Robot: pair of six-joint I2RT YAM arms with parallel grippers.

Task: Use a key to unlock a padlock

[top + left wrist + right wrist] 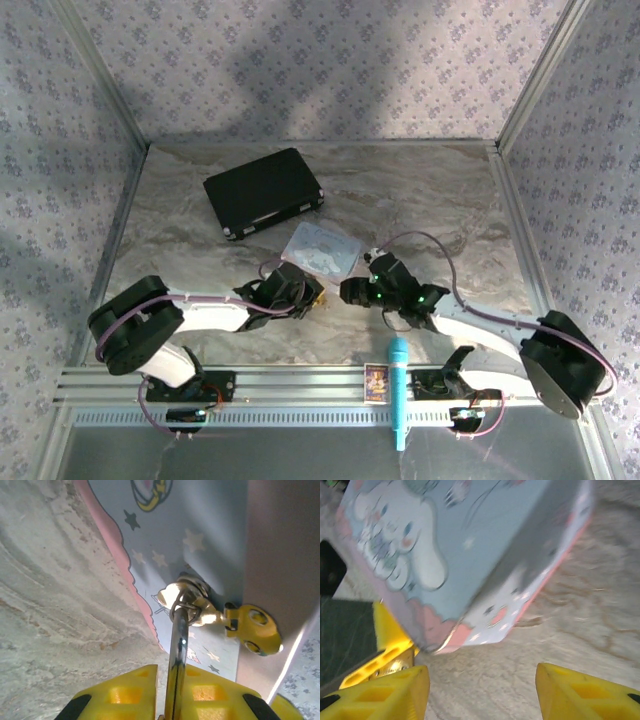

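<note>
In the left wrist view, the padlock's thin silver shackle (178, 640) runs up from between my yellow fingers (125, 687) and hooks through the shiny hasp (186, 597) of the pastel tin (200, 520). My left gripper (172, 672) is shut on the padlock, whose brass body is mostly hidden. From above, the left gripper (305, 292) sits at the near edge of the tin (320, 250). My right gripper (350, 292) faces it, open (482, 680) over bare marble by a corner of the tin (470, 530). The key is out of view.
A black case (263, 192) lies at the back left of the marble table (450, 200). A blue microphone-shaped object (398, 390) and a small card (376, 382) rest on the front rail. Patterned walls enclose the table.
</note>
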